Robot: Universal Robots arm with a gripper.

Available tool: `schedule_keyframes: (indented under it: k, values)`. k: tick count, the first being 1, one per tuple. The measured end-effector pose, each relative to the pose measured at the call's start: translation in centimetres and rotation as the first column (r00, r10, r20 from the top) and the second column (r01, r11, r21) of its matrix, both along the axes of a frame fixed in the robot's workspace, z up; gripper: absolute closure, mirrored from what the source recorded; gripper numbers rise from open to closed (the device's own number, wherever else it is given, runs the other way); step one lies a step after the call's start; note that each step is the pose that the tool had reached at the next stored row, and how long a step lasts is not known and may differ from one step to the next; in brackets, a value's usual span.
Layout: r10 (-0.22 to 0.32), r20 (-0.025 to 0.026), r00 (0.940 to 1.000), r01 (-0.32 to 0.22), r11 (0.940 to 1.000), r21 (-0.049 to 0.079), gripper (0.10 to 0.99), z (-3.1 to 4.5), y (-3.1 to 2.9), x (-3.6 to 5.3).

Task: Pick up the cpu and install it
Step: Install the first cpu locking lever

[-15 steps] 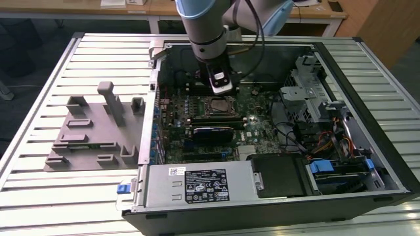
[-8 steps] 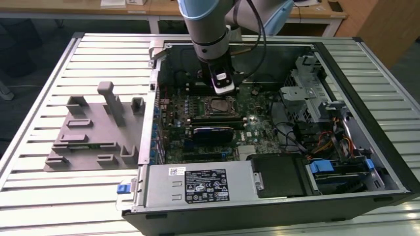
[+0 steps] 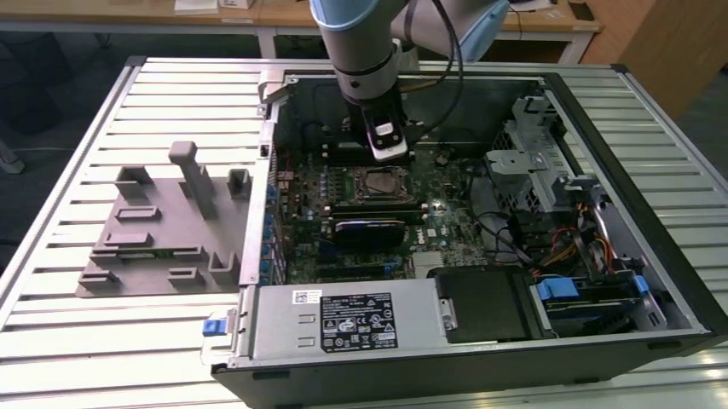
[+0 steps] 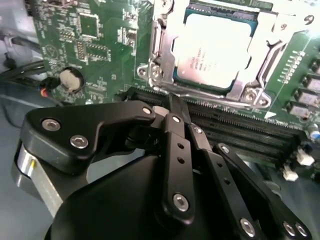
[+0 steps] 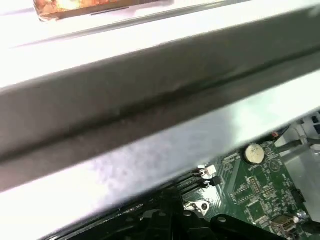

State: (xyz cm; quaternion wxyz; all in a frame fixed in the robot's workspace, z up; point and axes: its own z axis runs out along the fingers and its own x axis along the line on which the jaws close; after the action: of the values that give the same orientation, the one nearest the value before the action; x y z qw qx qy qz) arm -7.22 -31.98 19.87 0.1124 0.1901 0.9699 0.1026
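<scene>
The cpu, a flat square chip with a silvery top, lies in the metal socket frame on the green motherboard. In the exterior view the cpu sits mid-board inside the open computer case. My gripper hangs from the arm just behind the socket, close above the board. Its black fingers stand together over the memory slots beside the socket, with nothing between them. The gripper is apart from the chip.
A grey plastic plate with upright blocks lies on the slatted table at the exterior view's left. The power supply fills the case's near side, with drive cages and cables on the right. A coin cell sits near the case wall.
</scene>
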Motion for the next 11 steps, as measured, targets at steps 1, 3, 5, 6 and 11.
schedule_keyframes:
  k: [1, 3, 5, 6, 11]
  values:
    - [0.000, 0.0001, 1.0000, 0.000, 1.0000, 0.000, 0.980, 0.34, 0.00, 0.00]
    - [0.000, 0.0001, 1.0000, 0.000, 1.0000, 0.000, 0.980, 1.03, 0.00, 0.00]
    - [0.000, 0.0000, 1.0000, 0.000, 1.0000, 0.000, 0.980, 1.49, 0.00, 0.00]
    - [0.000, 0.0000, 1.0000, 0.000, 1.0000, 0.000, 0.980, 1.53, 0.00, 0.00]
    - [0.000, -0.0016, 1.0000, 0.000, 1.0000, 0.000, 0.980, 1.53, 0.00, 0.00]
